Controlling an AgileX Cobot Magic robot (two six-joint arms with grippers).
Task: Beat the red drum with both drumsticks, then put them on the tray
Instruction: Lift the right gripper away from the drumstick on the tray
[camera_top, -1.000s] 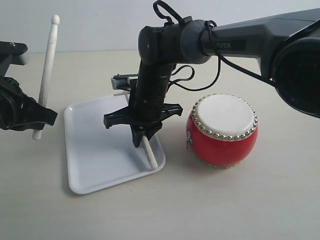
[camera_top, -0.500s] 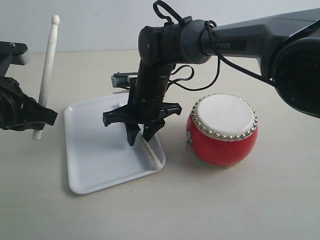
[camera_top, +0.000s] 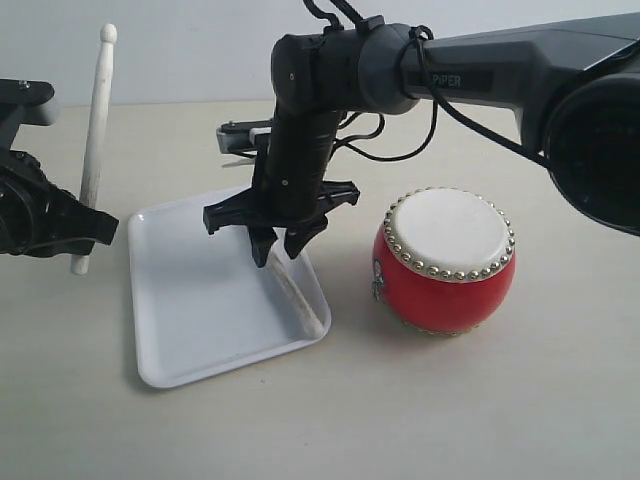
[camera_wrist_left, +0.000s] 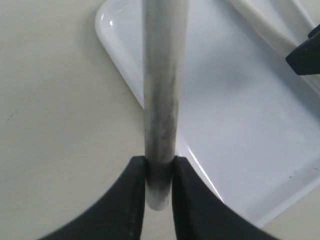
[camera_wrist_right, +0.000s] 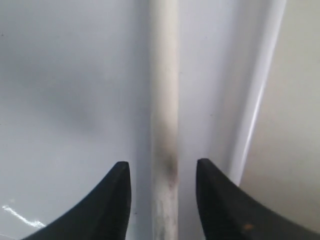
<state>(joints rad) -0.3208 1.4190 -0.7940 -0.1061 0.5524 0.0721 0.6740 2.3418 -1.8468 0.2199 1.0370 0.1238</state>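
The red drum (camera_top: 446, 262) stands on the table right of the white tray (camera_top: 190, 320). My right gripper (camera_top: 277, 250) hangs open just above the tray's right side. Under it one drumstick (camera_top: 300, 296) lies flat along the tray's right rim, seen between the open fingers (camera_wrist_right: 165, 125) without contact. At the left edge my left gripper (camera_top: 88, 235) is shut on the other drumstick (camera_top: 95, 130), which stands nearly upright with its bead tip up. In the left wrist view that drumstick (camera_wrist_left: 161, 100) is pinched near its butt end, over the tray's edge (camera_wrist_left: 125, 65).
The right arm (camera_top: 480, 80) stretches in from the upper right, above and behind the drum, with loose black cables around its wrist. Bare beige tabletop (camera_top: 450, 420) fills the front and right.
My right gripper opened and let go of its drumstick, which now lies in the tray. The gripper then rose a little. The left gripper kept its drumstick almost still.
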